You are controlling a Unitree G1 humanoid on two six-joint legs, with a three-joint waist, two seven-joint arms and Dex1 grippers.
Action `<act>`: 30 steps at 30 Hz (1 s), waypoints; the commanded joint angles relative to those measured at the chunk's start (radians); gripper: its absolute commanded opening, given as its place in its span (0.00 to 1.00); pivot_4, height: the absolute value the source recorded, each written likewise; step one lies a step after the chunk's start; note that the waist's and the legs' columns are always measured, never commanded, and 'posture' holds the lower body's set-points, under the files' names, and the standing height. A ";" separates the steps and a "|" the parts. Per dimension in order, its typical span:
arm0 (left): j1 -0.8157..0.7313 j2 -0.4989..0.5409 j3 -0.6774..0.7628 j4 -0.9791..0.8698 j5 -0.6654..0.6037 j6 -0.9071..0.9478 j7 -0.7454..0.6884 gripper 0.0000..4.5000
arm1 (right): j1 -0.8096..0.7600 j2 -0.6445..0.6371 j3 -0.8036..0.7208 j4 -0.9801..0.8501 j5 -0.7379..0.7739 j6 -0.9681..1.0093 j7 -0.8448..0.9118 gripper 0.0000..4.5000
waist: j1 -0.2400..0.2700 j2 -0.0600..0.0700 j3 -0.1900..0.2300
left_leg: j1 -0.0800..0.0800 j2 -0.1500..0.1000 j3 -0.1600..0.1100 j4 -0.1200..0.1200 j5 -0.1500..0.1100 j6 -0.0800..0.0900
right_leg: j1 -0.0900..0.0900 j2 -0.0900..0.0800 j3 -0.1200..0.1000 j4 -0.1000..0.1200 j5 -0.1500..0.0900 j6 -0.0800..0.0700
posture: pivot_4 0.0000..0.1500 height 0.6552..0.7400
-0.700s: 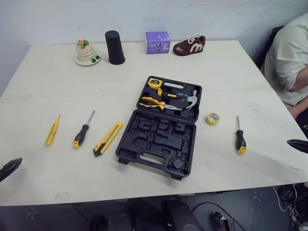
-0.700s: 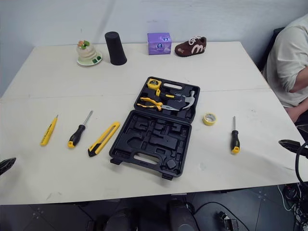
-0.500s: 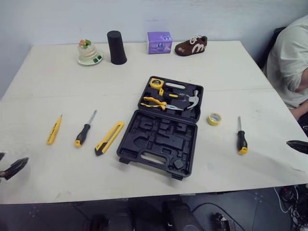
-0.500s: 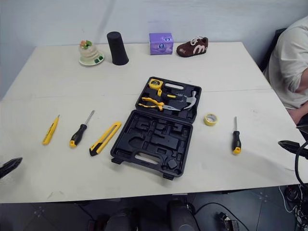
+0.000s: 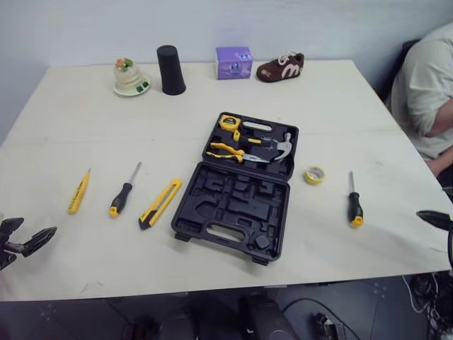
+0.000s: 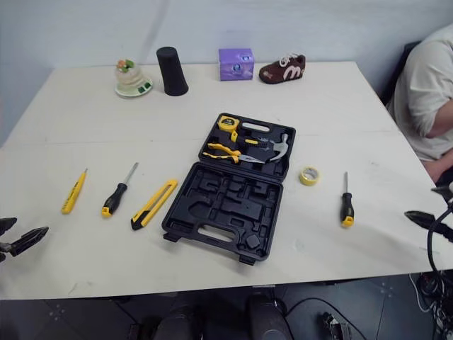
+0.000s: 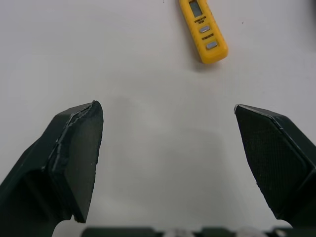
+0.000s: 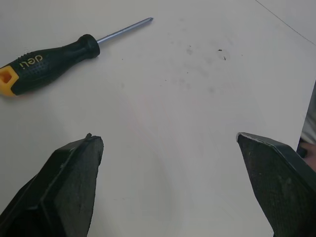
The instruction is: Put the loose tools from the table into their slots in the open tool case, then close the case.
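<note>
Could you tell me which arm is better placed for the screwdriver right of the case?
Right: the right gripper, open, hovers near that screwdriver; the left gripper is beyond the case.

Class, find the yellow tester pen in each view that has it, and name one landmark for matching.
Left eye view: yellow tester pen, leftmost loose tool, left of the black-handled screwdriver.
Right eye view: yellow tester pen, same spot.
Left wrist view: yellow tester pen lies ahead of the open left gripper.
Shared landmark: the left gripper.
</note>
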 commanded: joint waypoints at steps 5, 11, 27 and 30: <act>-0.039 0.043 -0.005 0.058 0.007 -0.031 -0.022 0.98 | 0.018 -0.009 -0.066 -0.047 0.014 0.031 -0.018 1.00 | 0.033 0.002 0.001 | -0.005 -0.016 -0.019 -0.004 0.013 0.005 | -0.007 -0.021 -0.014 0.007 -0.002 0.003 | 1.00 0.88; -0.109 0.066 -0.069 0.008 -0.007 -0.007 -0.062 0.98 | 0.030 -0.002 -0.094 -0.092 0.027 0.068 -0.032 1.00 | 0.049 0.002 0.001 | -0.004 -0.016 -0.019 -0.004 0.014 0.005 | -0.007 -0.021 -0.013 0.010 -0.003 0.002 | 1.00 0.88; -0.864 -0.138 -0.703 0.009 0.128 0.074 -0.141 0.14 | -0.241 0.184 0.275 -0.606 0.075 0.494 -0.297 0.32 | 0.054 0.001 0.001 | -0.011 -0.017 -0.011 -0.001 0.022 -0.002 | -0.021 -0.017 -0.009 0.021 -0.002 0.004 | 1.00 0.88; -0.995 -0.238 -0.813 0.154 0.214 0.024 -0.150 0.00 | -0.309 0.214 0.376 -0.574 0.016 0.501 -0.326 0.00 | 0.066 0.001 0.001 | -0.023 -0.017 -0.010 0.013 0.022 -0.001 | -0.031 -0.013 -0.011 0.026 -0.001 0.005 | 1.00 0.88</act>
